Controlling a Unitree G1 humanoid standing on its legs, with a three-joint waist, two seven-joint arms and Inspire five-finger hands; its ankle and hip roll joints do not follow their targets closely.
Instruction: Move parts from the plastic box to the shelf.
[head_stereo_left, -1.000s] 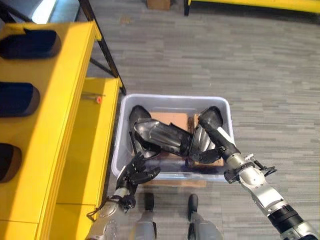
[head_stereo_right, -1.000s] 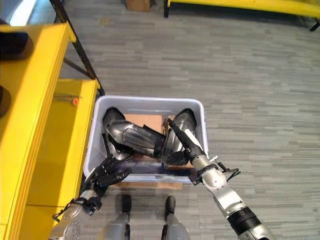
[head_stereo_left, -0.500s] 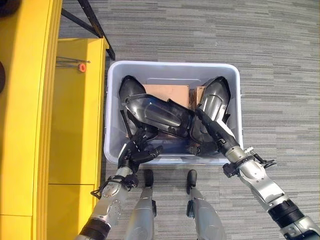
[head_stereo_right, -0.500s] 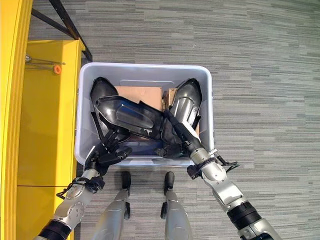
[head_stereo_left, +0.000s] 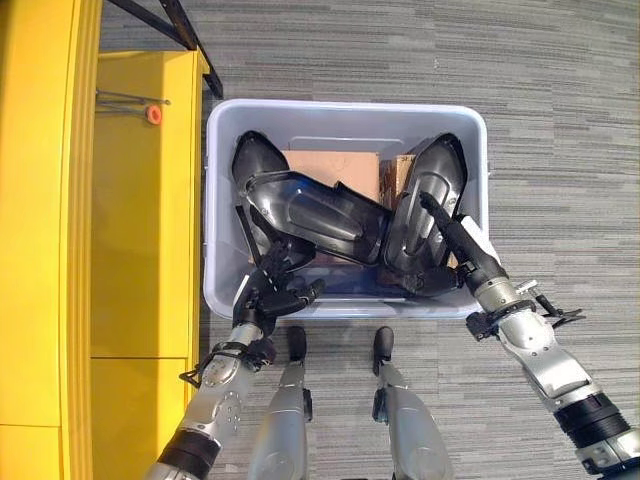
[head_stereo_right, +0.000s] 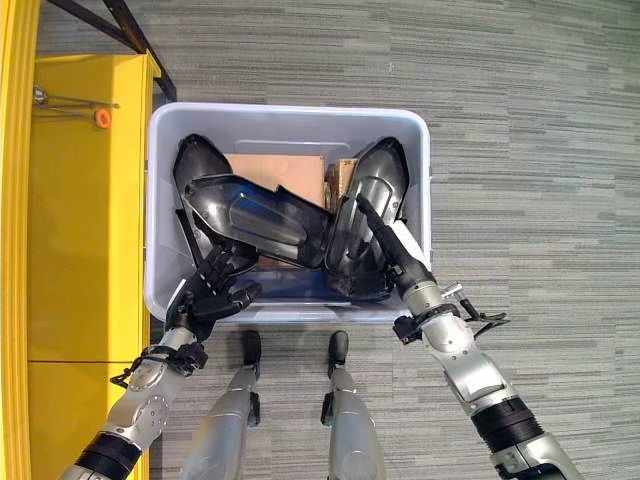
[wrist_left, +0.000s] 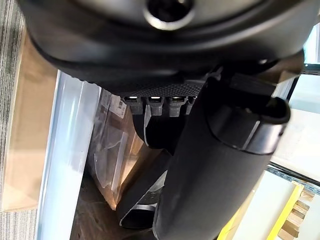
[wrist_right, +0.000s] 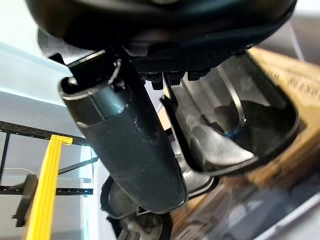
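A pale plastic box (head_stereo_left: 345, 108) stands on the floor and holds large dark glossy moulded parts over cardboard (head_stereo_left: 335, 165). One long part (head_stereo_left: 310, 210) lies slanted across the box's middle. A second part (head_stereo_left: 432, 190) leans along the right side. My left hand (head_stereo_left: 272, 295) reaches over the near rim at the left, fingers spread and relaxed by the lower end of the left part. My right hand (head_stereo_left: 465, 255) lies with straight fingers on the right part (wrist_right: 225, 130), its thumb (wrist_right: 130, 145) straight beside it. The yellow shelf (head_stereo_left: 140, 220) runs along the left.
A small orange piece (head_stereo_left: 153, 114) with a thin rod lies on the shelf's lower board. A dark slanted frame bar (head_stereo_left: 185, 25) of the shelf stands just beyond the box's far left corner. Grey striped carpet surrounds the box.
The camera has tilted down, so the whole picture shifted. Both hands have come further over the near rim into the box; the right hand now rests on the right part.
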